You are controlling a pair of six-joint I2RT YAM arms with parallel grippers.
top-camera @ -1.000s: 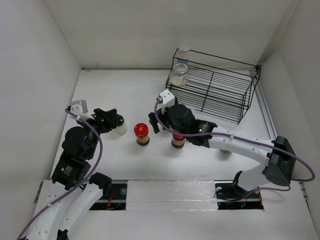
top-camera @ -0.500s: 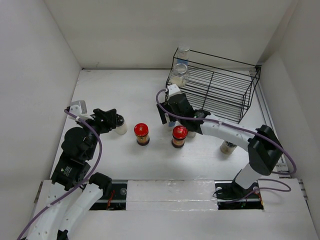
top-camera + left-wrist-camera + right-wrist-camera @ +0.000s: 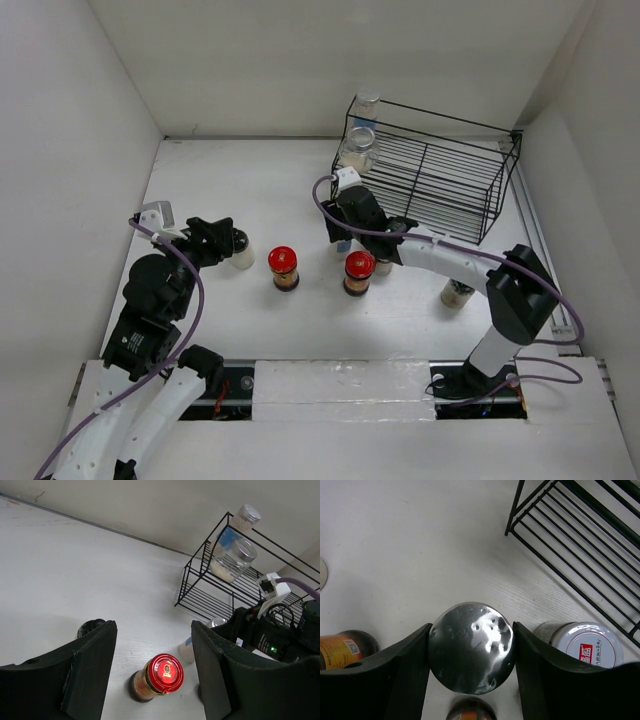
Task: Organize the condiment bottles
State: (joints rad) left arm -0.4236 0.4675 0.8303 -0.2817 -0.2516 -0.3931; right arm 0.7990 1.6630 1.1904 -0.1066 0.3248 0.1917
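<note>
Where the right hand hangs, a silver-lidded jar touches both fingers.

Left tool gapes; right tool pinches a silver-lidded jar.

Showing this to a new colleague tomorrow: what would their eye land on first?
Two red-lidded jars stand out in the middle of the white table. The black wire rack sits far right, two pale jars at its left end. In front of it, the right tool straddles a silver-lidded jar.
</note>
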